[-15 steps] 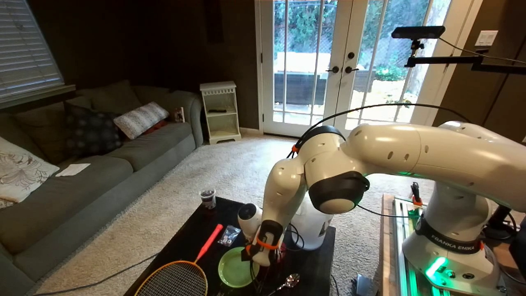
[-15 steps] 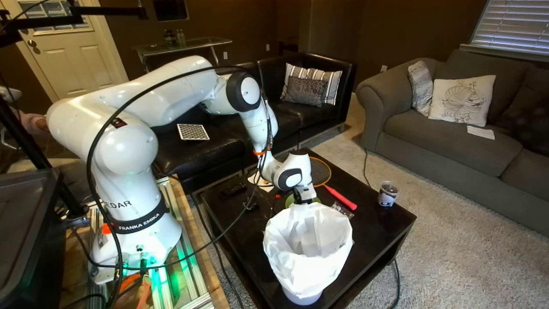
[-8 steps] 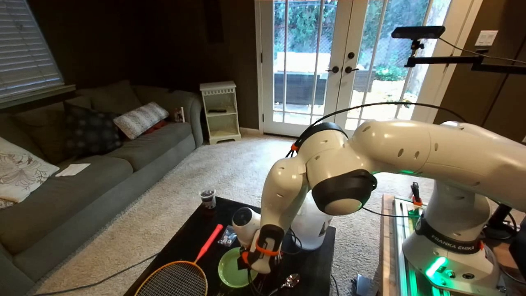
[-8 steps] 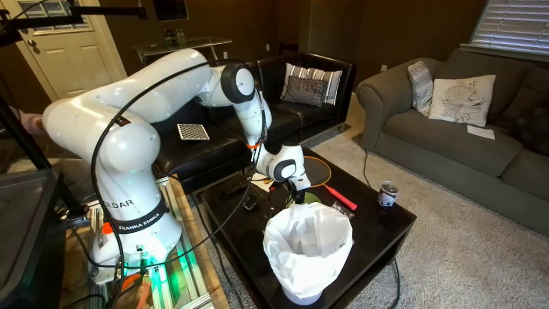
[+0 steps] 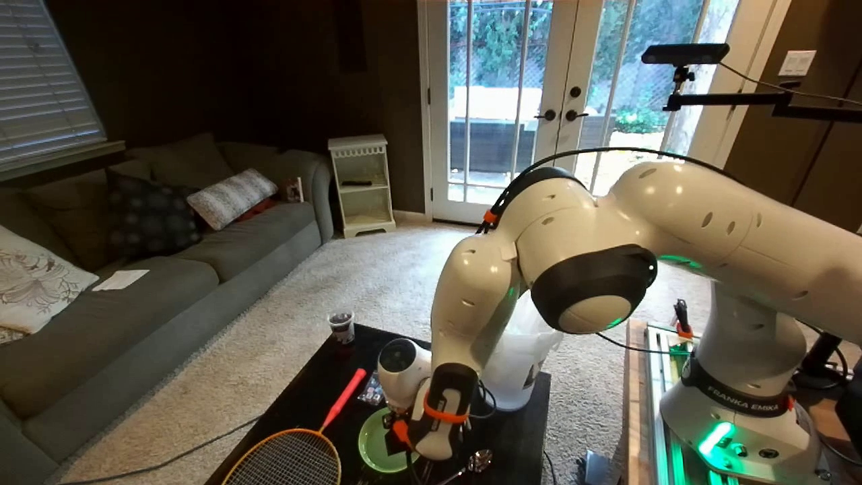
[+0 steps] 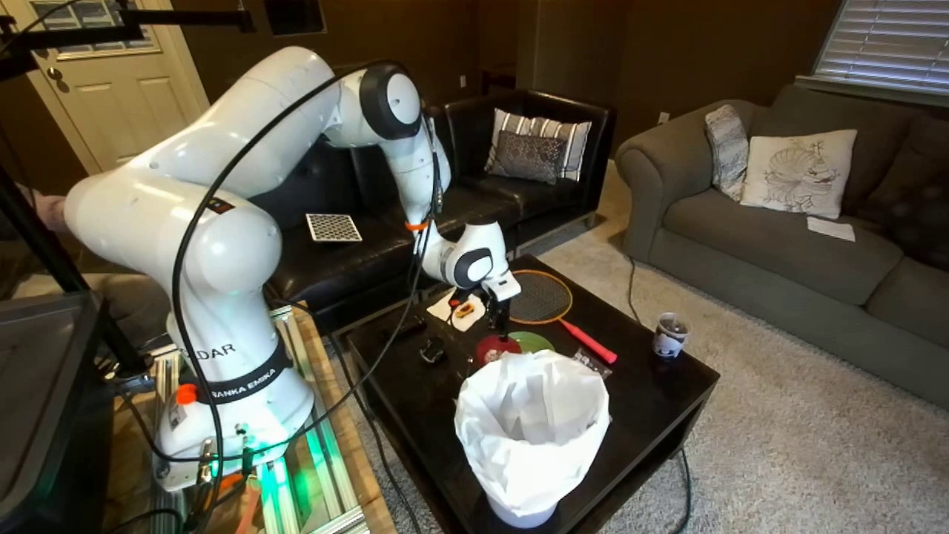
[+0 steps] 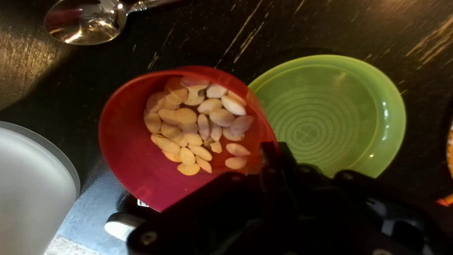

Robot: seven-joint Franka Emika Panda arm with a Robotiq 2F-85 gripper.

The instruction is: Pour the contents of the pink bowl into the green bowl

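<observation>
The gripper (image 7: 276,148) pinches the pink bowl (image 7: 136,166) by its rim, on the side facing the green bowl (image 7: 318,95), so the contents (image 7: 185,116) (I suppose) must pass beside this grip.

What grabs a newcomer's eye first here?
Probably the big white arm, bent over the dark table in both exterior views. In the wrist view, the pink bowl of pale bits stands out, its rim pinched by the tool, the green bowl partly behind it.
</observation>
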